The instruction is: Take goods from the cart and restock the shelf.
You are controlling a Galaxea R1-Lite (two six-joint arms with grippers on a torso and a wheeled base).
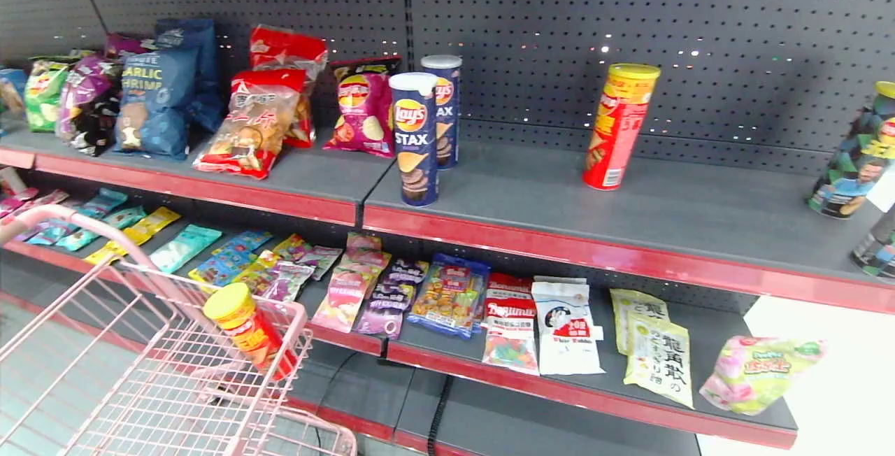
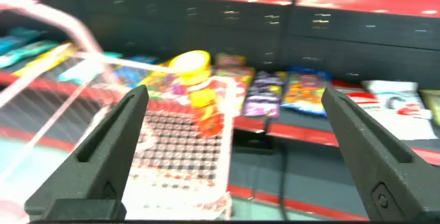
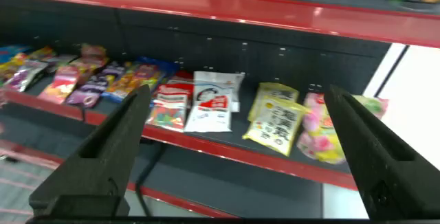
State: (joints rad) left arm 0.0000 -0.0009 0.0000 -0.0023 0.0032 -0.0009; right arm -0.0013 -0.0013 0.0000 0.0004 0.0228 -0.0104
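A pink wire cart (image 1: 140, 365) stands at the lower left with a red and yellow chip can (image 1: 249, 328) leaning in its front corner. On the upper shelf (image 1: 559, 246) stands a matching red and yellow can (image 1: 619, 125), with two blue chip cans (image 1: 415, 138) to its left. In the left wrist view my left gripper (image 2: 234, 148) is open, its fingers (image 2: 103, 159) wide apart, facing the cart (image 2: 172, 155) and the can (image 2: 199, 100) from a distance. My right gripper (image 3: 237, 148) is open too, facing the lower shelf's snack packets (image 3: 206, 104).
Snack bags (image 1: 248, 124) fill the upper shelf's left part. Patterned cans (image 1: 853, 155) stand at its right end. The lower shelf (image 1: 580, 393) holds rows of candy and snack packets. Free room lies on the upper shelf around the red and yellow can.
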